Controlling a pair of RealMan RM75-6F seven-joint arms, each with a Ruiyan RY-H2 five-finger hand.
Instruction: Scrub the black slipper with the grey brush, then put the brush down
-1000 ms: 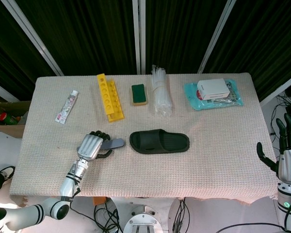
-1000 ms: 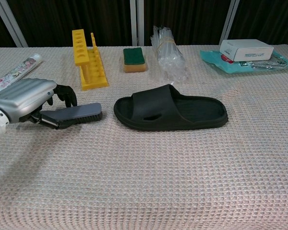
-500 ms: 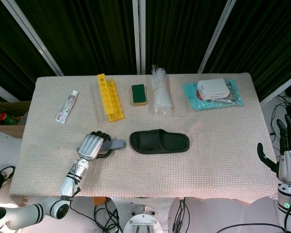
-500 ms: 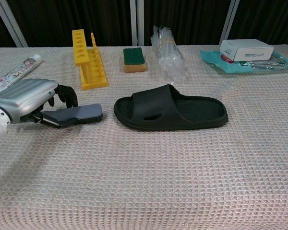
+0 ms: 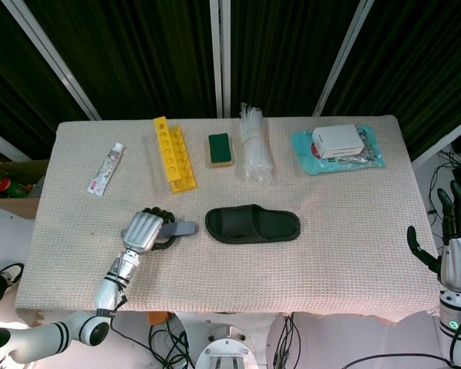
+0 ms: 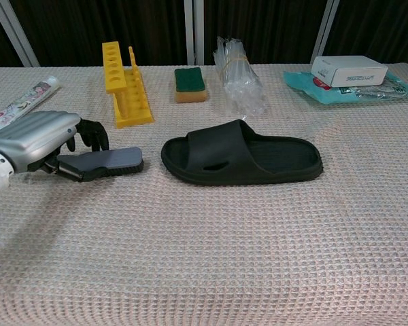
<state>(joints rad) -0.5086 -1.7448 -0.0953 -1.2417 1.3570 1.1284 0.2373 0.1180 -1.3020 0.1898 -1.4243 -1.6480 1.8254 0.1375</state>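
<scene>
Holding position at the near left of the worktop: left robot hand, fingers wrapped round the handle of the grey brush, brush gripped.

Brush: flat back up, bristles down, low over or resting on the cloth; which, cannot tell. Its free end points toward the slipper and stands just beside it, not touching.

Black slipper: sole down, mid worktop, strap end toward the brush, heel end toward the robot's right. Nothing pins it.

Right robot hand: off the right edge of the worktop, fingers spread and upright, holding nothing.

Other stock, far row, left to right: toothpaste tube; yellow rack; green-and-yellow sponge; bundle of clear plastic; white box lying on a teal packet.

Stage, as judged: brush in grasp, scrubbing of the slipper not visibly under way.

Risks:
- Slipper unrestrained; a sideways stroke would likely shove it along the cloth rather than scrub it.
- Grip sits partway along the handle; downward pressure at the bristles could lever the brush loose or twist it.
- Bristles may snag the waffle weave and drag the cloth.
</scene>
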